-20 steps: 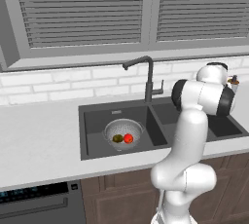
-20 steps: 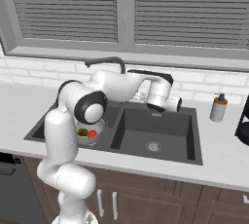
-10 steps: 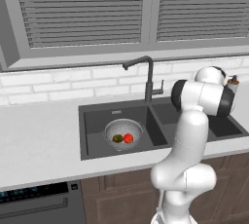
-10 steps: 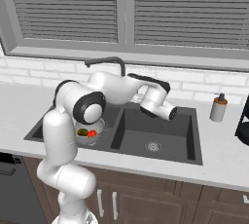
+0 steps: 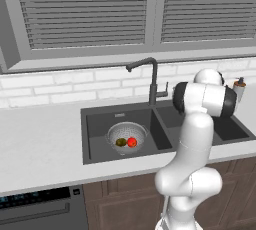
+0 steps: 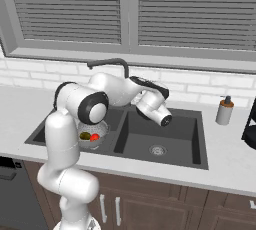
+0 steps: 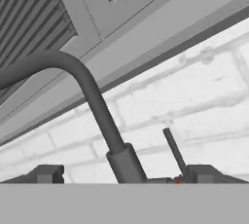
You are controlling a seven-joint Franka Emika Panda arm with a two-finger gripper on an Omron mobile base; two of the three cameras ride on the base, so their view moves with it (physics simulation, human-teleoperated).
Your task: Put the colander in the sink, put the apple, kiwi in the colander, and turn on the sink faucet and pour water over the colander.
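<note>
The colander (image 5: 127, 137) sits in the left basin of the sink (image 5: 95, 124), low against the basin floor, with the kiwi (image 5: 121, 142) and the apple (image 5: 132, 142) lying side by side inside it, the kiwi to the left and the apple to the right as the left base view shows them. From the right base view the same colander (image 6: 95, 135) shows partly behind the arm's upright link, with the kiwi (image 6: 85, 136) and apple (image 6: 94, 137) close together in it. The right basin of the sink (image 6: 195, 144) has a round silver drain (image 6: 157, 150) in its floor. The faucet (image 5: 150, 76) rises from the back edge of the sink between the two basins, its gooseneck bending over toward the left basin, its small lever (image 5: 162, 94) sticking out on the right side. In the hand view the faucet (image 7: 99, 116) stands very close, its dark stem rising between the two fingertips and curving away up and to the left, and the thin lever (image 7: 173, 150) slants up just beside the right fingertip. The end effector (image 7: 124, 173) has its jaws spread wide, one on each side of the faucet's base, and grips nothing. A soap bottle (image 6: 224, 110) stands on the tabletop (image 6: 225, 149) to the right of the sink, well apart from the arm.
</note>
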